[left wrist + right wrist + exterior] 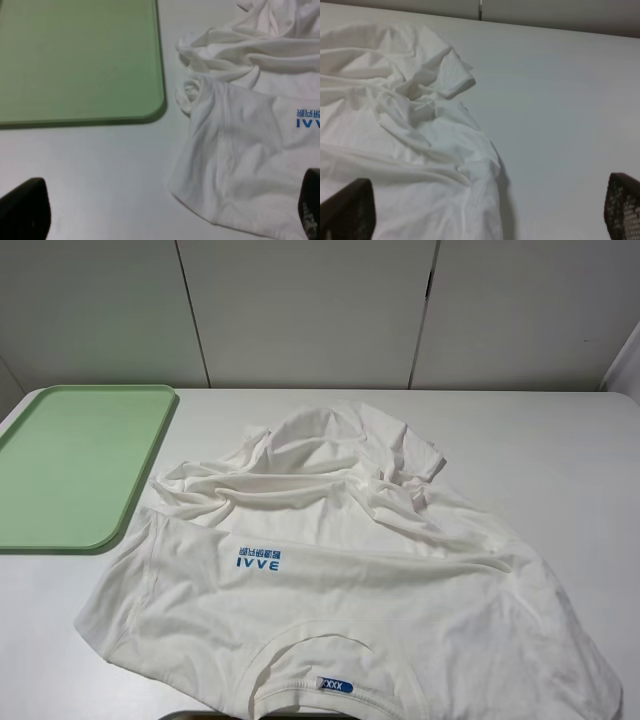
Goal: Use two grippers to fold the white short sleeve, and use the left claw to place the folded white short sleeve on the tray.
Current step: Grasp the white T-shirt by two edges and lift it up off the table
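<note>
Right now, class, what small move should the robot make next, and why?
Probably lower the left gripper and right gripper toward the white short sleeve: it lies rumpled and unfolded beside the tray, and both jaws stand open, holding nothing.

This looks like a robotics lab test bench rather than a home. A smooth matte white tabletop is backed along its far edge by plain off-white wall panels with dark vertical seams. A flat pale green plastic tray sits at its far-left corner.
</note>
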`<act>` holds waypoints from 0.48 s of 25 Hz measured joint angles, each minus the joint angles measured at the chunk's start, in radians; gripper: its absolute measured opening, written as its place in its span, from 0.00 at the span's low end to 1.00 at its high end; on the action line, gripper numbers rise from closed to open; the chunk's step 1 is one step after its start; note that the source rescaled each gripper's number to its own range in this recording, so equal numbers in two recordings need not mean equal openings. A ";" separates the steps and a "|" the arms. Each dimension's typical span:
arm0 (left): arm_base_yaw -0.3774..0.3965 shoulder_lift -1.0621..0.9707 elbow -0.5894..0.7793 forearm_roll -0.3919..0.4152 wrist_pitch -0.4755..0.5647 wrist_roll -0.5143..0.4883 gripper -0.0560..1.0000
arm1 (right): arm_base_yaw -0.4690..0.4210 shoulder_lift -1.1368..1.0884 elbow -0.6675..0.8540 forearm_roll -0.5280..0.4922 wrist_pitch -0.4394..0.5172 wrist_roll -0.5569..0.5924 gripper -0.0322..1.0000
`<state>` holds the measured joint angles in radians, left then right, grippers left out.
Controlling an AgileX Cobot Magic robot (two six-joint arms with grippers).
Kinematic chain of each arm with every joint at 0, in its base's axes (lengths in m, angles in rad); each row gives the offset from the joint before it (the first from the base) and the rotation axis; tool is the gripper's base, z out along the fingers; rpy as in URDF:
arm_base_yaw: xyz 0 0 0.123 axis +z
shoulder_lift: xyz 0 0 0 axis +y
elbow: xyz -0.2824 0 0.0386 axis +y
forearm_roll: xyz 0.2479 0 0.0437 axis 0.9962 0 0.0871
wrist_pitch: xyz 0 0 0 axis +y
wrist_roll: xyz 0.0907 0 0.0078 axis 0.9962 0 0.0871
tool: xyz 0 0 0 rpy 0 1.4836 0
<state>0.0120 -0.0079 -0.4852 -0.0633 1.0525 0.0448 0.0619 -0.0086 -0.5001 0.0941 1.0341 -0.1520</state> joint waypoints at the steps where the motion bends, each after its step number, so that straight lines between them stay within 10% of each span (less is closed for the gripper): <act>1: -0.003 0.000 0.000 0.000 0.000 0.000 1.00 | 0.000 0.000 0.000 0.000 0.000 0.000 1.00; 12: -0.114 0.000 0.000 0.000 0.000 0.000 1.00 | 0.000 0.000 0.000 0.000 0.000 0.000 1.00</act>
<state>-0.1021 -0.0079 -0.4852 -0.0633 1.0525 0.0448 0.0619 -0.0086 -0.5001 0.0941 1.0341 -0.1520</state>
